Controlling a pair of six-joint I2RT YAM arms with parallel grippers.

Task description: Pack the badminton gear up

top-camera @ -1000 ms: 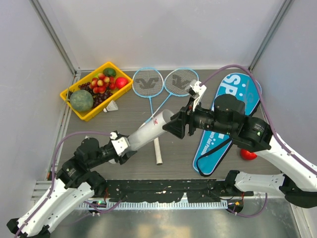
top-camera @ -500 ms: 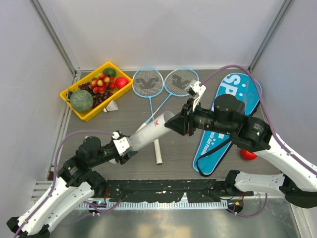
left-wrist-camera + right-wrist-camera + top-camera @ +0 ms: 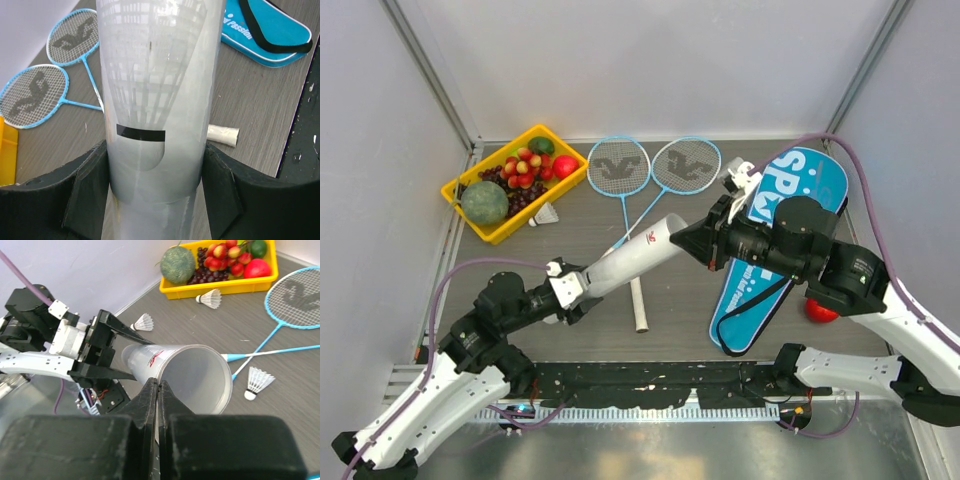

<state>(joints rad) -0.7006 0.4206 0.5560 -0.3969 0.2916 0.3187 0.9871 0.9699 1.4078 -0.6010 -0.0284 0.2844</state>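
Grey table [image 3: 680,300]: rackets [image 3: 618,165], bag [image 3: 820,180], loose shuttlecocks [image 3: 210,297] unpacked. Left claw [image 3: 157,175] pinches tube [image 3: 155,75], one apparently inside; right claw [image 3: 157,390] closed on its rim at the mouth.

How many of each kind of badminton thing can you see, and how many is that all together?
Light-blue-framed rackets with white handles: 2
White feather shuttlecocks loose on the table: 3
White feather shuttlecock showing through the tube wall: 1
Long white cylinder tube: 1
Blue "SPORT" racket bag: 1
Total: 8
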